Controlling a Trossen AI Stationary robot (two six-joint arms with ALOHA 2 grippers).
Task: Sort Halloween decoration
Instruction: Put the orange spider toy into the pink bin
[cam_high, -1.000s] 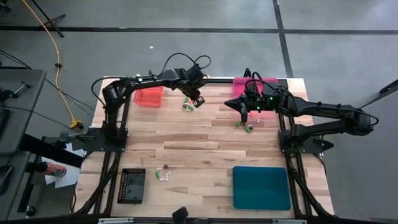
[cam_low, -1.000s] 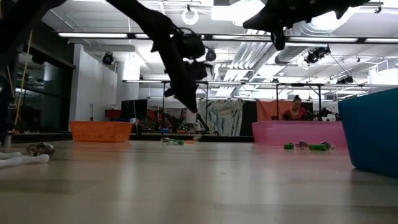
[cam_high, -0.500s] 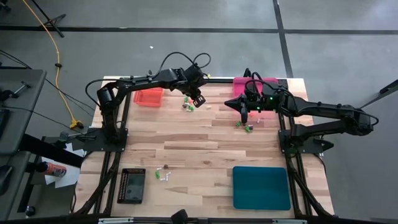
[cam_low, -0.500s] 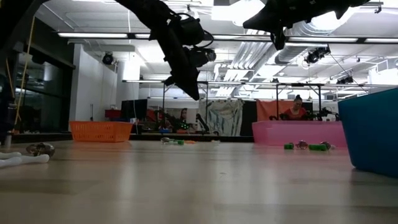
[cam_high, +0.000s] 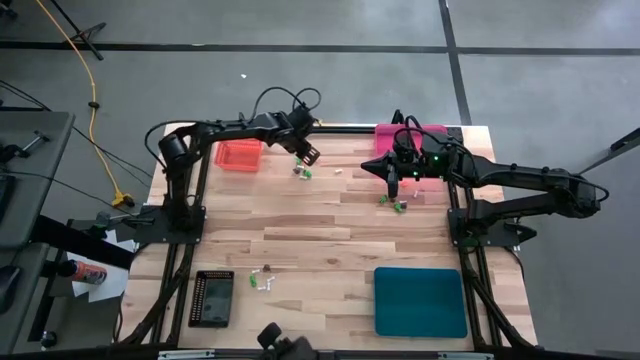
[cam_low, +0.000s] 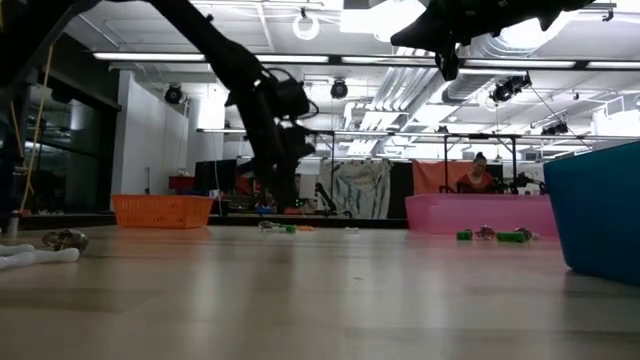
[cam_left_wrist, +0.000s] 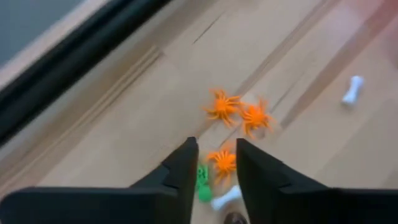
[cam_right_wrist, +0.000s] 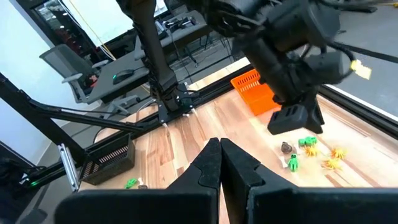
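The little toys (cam_high: 301, 170) lie in a small bunch on the bench (cam_high: 320, 230), near the orange tray (cam_high: 238, 155). From above, the left hand (cam_high: 308, 154) hangs just over them. The right hand (cam_high: 390, 178) waits above more toys by the pink tray (cam_high: 412, 132).

From bench height, the left arm hangs over the bunch.

In the left wrist view, the left hand (cam_left_wrist: 214, 163) is partly open around an orange spider (cam_left_wrist: 222, 160). A green toy (cam_left_wrist: 202, 180) sits just beside it, so both might get pinched.

In the right wrist view, the right hand (cam_right_wrist: 219, 149) is closed and empty.
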